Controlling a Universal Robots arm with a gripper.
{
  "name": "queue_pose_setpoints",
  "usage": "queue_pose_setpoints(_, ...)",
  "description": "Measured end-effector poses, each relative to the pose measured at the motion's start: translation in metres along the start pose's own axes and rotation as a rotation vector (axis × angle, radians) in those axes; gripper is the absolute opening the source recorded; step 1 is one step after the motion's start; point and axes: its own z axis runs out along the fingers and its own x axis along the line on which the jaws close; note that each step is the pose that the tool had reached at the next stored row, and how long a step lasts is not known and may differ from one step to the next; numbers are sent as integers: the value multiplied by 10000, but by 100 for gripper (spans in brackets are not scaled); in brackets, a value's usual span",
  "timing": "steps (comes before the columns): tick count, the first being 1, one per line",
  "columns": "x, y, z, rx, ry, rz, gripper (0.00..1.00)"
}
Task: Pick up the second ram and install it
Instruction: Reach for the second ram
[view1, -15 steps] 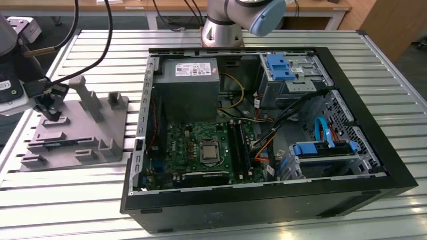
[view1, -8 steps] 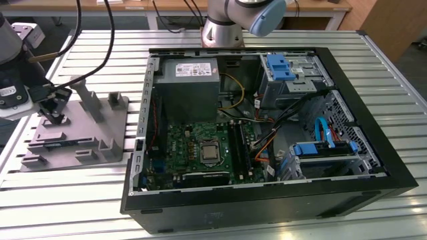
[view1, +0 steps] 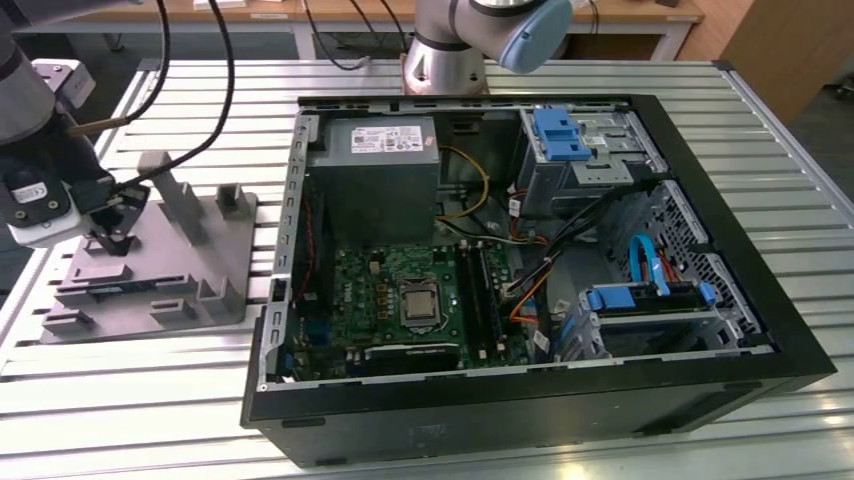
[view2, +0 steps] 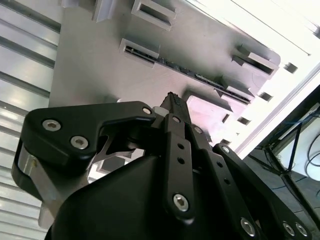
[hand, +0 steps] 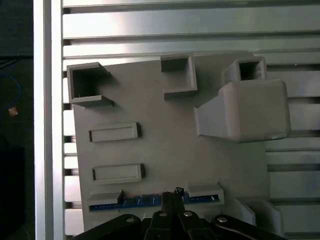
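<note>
The second ram (hand: 140, 201) is a thin dark strip with chips, standing on edge in a slot of the grey holder block (hand: 170, 145). In the exterior view the ram (view1: 123, 289) lies near the front of the holder block (view1: 180, 265), at the exterior view's left, outside the computer case. My gripper (view1: 114, 243) hangs just above the holder, a little behind the ram, with its black fingers together and nothing between them. In the second wrist view the gripper (view2: 172, 97) points toward the ram (view2: 200, 77). In the first wrist view the gripper (hand: 173, 193) overlaps the strip's middle.
The open black computer case (view1: 534, 400) lies on the slatted metal table (view1: 134, 380) at the exterior view's right. Inside are the green motherboard (view1: 374, 300), long black memory slots (view1: 481, 290), a grey power supply (view1: 380, 170) and blue drive brackets (view1: 561, 135). Cables hang above the holder.
</note>
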Motion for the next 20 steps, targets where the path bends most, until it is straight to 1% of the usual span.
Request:
queue_pose_setpoints(5,-1,-2,39,23,31,-892,10)
queue_pose_setpoints(6,-1,-2,48,25,33,-978,10)
queue_pose_setpoints(9,-2,-11,86,26,35,-985,10)
queue_pose_setpoints(15,-7,-102,150,30,35,-986,10)
queue_pose_setpoints(17,-7,-110,169,33,32,-985,10)
queue_pose_setpoints(20,-8,-112,170,35,35,-985,10)
